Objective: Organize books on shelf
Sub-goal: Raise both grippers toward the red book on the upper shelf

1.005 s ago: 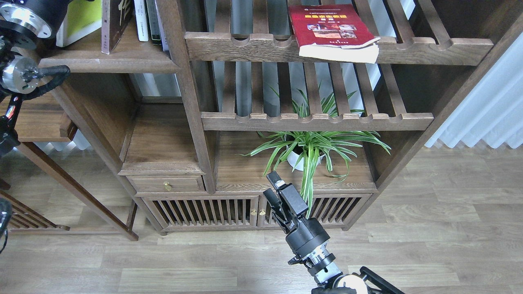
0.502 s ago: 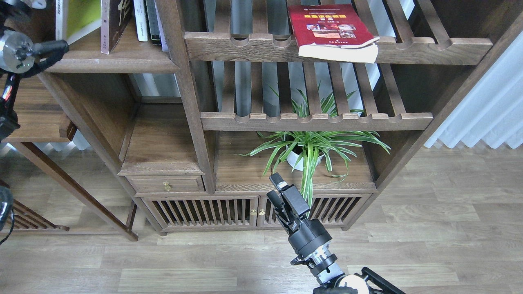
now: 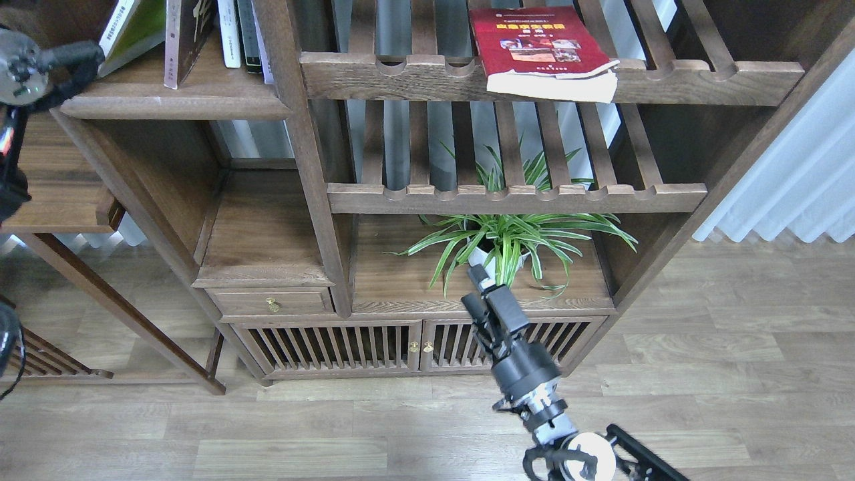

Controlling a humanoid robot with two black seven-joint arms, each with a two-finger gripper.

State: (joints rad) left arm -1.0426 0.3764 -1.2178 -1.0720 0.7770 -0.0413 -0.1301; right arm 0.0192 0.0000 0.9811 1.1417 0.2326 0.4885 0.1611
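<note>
The red book (image 3: 534, 45) lies flat on the upper slatted rack, its pages overhanging the notched front rail. On the solid dark-brown shelf (image 3: 180, 103) at the upper left, the yellow-green and white book (image 3: 133, 27) leans tilted beside the upright maroon book (image 3: 189, 37). Of my left arm only a metal joint (image 3: 17, 63) and a cable show at the left edge; its gripper is out of view. My right gripper (image 3: 474, 288) hovers low in front of the cabinet, far below the red book. It is open with nothing between its fingers.
A few thin books (image 3: 239, 30) stand to the right of the maroon one. A potted spider plant (image 3: 511, 244) sits on the lower board just behind my right gripper. A second slatted rack (image 3: 514, 197) spans the middle. A white curtain (image 3: 795, 180) hangs at the right.
My right gripper has moved right and forward toward the plant. The left arm has risen further out of view, and the yellow-green book has gone from upright to tilted.
</note>
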